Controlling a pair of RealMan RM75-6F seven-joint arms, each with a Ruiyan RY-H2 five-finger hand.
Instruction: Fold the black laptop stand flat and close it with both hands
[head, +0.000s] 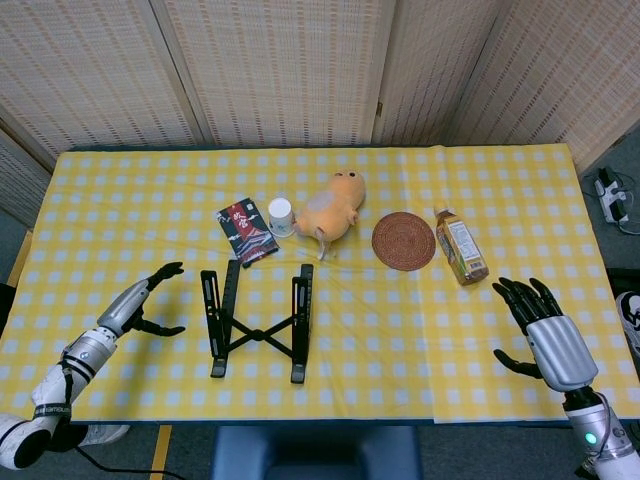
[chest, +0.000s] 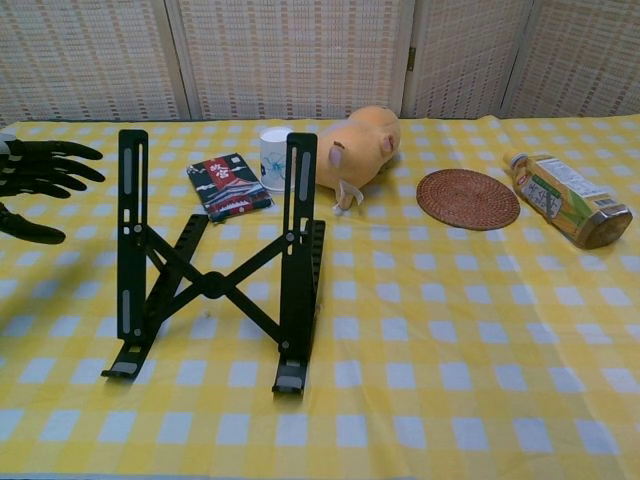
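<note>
The black laptop stand (head: 257, 323) stands unfolded on the yellow checked cloth, its two rails raised and joined by a crossed brace (chest: 212, 285). My left hand (head: 140, 303) hovers just left of the stand's left rail, fingers spread and holding nothing; in the chest view the left hand (chest: 40, 180) shows at the left edge, a short gap from the rail. My right hand (head: 545, 336) is far off at the table's right front corner, fingers apart and empty; the chest view does not show it.
Behind the stand lie a dark snack packet (head: 245, 230), a small white cup (head: 280, 215) and an orange plush toy (head: 332, 208). Further right are a round woven coaster (head: 404, 241) and a tea bottle (head: 460, 247) on its side. Wicker screens close off the back.
</note>
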